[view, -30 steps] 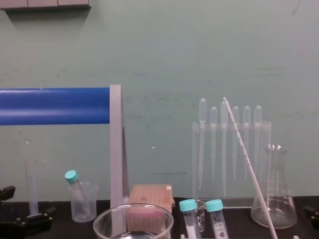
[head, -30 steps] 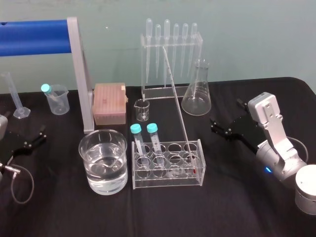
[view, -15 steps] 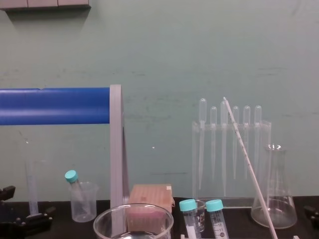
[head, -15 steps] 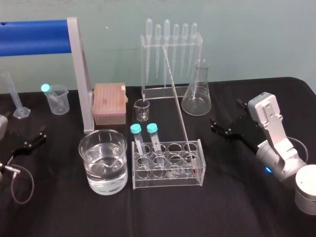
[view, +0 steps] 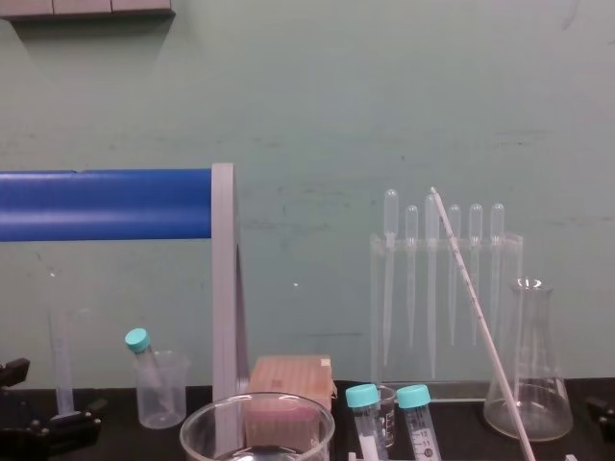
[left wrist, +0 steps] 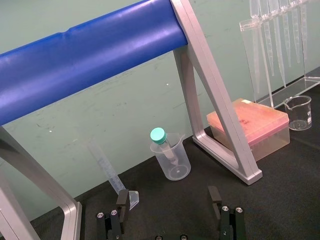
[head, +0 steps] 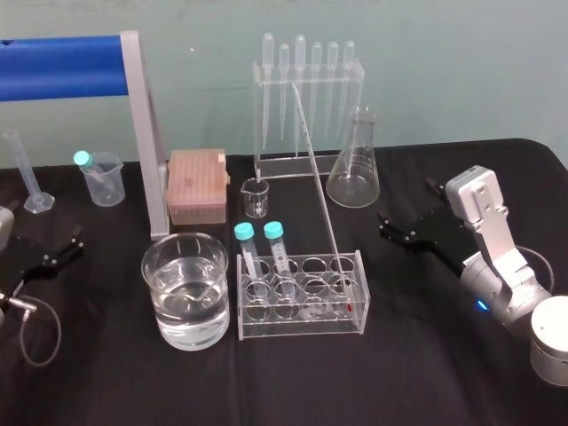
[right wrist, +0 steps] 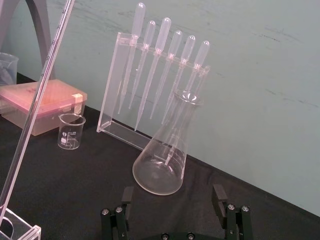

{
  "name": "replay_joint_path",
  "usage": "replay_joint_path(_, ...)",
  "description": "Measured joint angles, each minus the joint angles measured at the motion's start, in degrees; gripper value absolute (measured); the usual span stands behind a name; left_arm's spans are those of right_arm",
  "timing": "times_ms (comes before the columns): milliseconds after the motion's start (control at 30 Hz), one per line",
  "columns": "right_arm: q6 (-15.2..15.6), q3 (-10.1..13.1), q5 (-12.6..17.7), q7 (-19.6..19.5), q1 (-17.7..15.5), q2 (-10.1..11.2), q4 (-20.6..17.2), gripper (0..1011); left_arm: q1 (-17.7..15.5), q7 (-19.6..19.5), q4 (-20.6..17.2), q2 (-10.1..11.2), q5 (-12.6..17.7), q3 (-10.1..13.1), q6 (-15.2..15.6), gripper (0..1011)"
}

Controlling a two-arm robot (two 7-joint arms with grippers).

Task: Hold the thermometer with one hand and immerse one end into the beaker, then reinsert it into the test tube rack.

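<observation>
Black surface [head: 417, 373], we see thin whitish thermometer [head: 321, 195] leaning in rack [head: 302, 312], red tip down, left claw [left wrist: 168, 196] and right claw [right wrist: 173, 192] both spread

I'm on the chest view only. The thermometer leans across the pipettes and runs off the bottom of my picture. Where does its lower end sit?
Observer: The thermometer stands in the test tube rack, with its red bulb down at the rack's right end.
Operator: I see just the beaker's rim. Anything in it?
Observer: The beaker, left of the rack, is about half full of clear liquid.
Operator: Where are the claws?
Observer: The right claw is open over the table to the right of the rack, holding nothing. The left claw is open and parked near the table's left edge.
</observation>
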Motion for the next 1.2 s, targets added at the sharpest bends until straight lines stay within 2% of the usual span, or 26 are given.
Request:
replay_joint_path(333,0.0,0.0,0.0,0.0,0.0,0.0,0.0,1003,0.0,0.0,0.0,0.0,0.0,0.0,0.0,1008)
replay_joint_path(500,-0.3,2.1,1.0,-0.5,-0.6,-0.7,-0.9,1003,0.0,0.0,0.0,0.0,0.0,0.0,0.0,1008)
replay_joint_path(633,-1.2,5.1,4.1,-0.5,-1.6,-1.4,-3.3,1003,0.0,0.0,0.0,0.0,0.0,0.0,0.0,1008)
replay_joint_path(733,-2.4,8.4,8.7,0.6,-2.5,-2.4,-6.9,1003,0.0,0.0,0.0,0.0,0.0,0.0,0.0,1008)
replay_joint_path(833,-2.9,10.1,11.5,1.8,-2.7,-3.1,-9.1,1003,0.0,0.0,0.0,0.0,0.0,0.0,0.0,1008)
replay_joint_path(867,-3.1,10.9,13.4,2.7,-2.8,-3.7,-10.5,1003,0.0,0.0,0.0,0.0,0.0,0.0,0.0,1008)
replay_joint_path(1033,-3.7,11.9,16.8,5.4,-2.3,-5.5,-13.4,1003,0.0,0.0,0.0,0.0,0.0,0.0,0.0,1008)
replay_joint_path(1200,-3.5,11.0,18.1,8.1,-0.8,-7.9,-14.8,1003,0.0,0.0,0.0,0.0,0.0,0.0,0.0,1008)
